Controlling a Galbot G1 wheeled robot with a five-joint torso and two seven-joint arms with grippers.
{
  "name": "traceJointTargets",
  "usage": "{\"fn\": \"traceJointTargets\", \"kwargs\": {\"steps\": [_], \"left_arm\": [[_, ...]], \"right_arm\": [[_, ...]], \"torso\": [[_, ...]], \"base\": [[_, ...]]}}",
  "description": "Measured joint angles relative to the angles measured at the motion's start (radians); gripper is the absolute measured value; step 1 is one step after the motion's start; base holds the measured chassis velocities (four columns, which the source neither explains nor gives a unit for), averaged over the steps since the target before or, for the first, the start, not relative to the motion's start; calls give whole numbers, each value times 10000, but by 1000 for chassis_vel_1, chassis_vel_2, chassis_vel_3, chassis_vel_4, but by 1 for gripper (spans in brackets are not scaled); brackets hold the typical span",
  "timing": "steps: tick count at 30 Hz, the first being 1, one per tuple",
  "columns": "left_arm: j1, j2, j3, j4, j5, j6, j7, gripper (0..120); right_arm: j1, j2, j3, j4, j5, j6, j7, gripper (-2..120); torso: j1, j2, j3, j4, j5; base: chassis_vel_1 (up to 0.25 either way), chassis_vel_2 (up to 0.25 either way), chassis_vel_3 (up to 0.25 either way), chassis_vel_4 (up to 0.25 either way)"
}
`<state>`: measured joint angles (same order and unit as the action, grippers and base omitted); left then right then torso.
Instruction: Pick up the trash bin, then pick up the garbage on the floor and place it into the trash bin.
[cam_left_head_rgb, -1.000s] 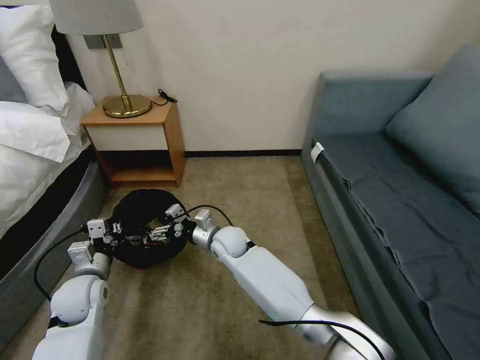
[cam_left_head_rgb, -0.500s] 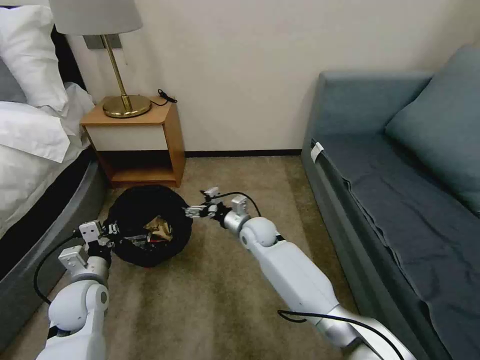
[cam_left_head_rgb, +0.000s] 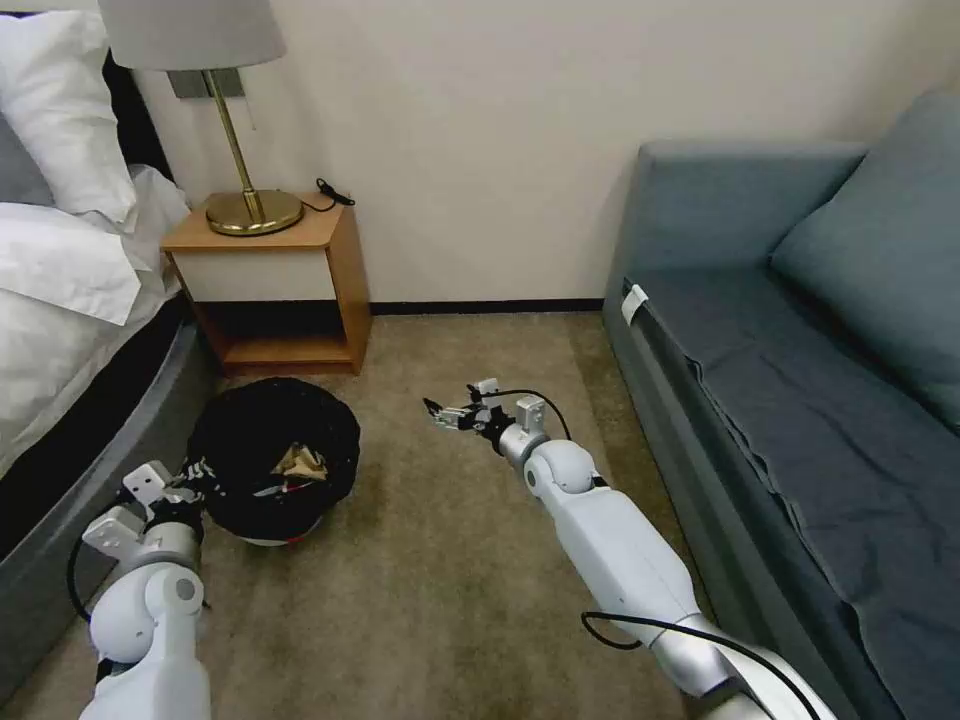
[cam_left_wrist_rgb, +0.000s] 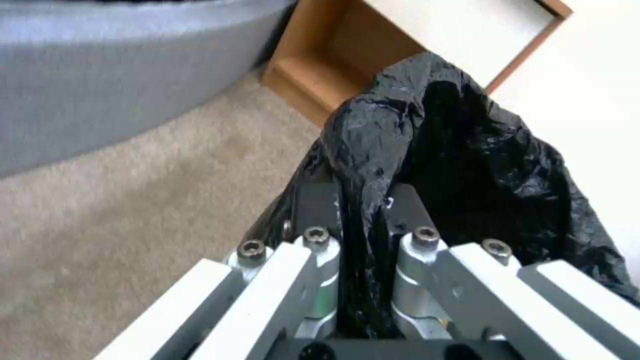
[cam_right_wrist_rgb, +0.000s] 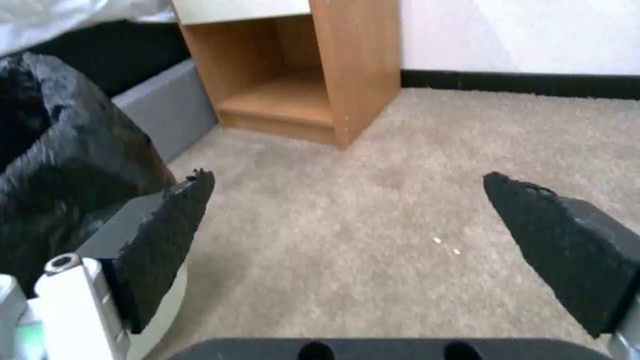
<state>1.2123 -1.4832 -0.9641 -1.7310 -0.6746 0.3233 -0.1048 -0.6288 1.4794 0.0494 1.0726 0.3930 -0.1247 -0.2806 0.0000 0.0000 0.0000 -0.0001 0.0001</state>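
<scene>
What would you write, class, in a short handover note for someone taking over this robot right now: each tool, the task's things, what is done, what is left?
Left tool: shut on the black liner at the rim of the trash bin, holding it beside the bed.
Right tool: open and empty, out over bare carpet to the right of the bin.
Garbage: crumpled tan paper and a bit of red wrapper lie inside the bin.
Done: bin gripped, some litter dropped in.
Left: no litter shows on the visible carpet; check the floor outside these views before finishing.
</scene>
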Motion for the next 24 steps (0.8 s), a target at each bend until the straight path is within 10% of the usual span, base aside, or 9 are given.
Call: {"fn": "traceJointTargets", "kwargs": {"steps": [9,24], "left_arm": [[-248,-65,21,664,-1238,20,-244,5],[-112,-16,27,627,-476,-54,137,53]], "right_arm": [[-162,31,-21,154,-185,37,-214,100],[-389,-29,18,601,-228,-108,-407,100]], "torso": [[0,0,0,1,-2],[0,-1,-1,1,-1]], "base": [[0,0,0,0],[0,0,0,0]]}}
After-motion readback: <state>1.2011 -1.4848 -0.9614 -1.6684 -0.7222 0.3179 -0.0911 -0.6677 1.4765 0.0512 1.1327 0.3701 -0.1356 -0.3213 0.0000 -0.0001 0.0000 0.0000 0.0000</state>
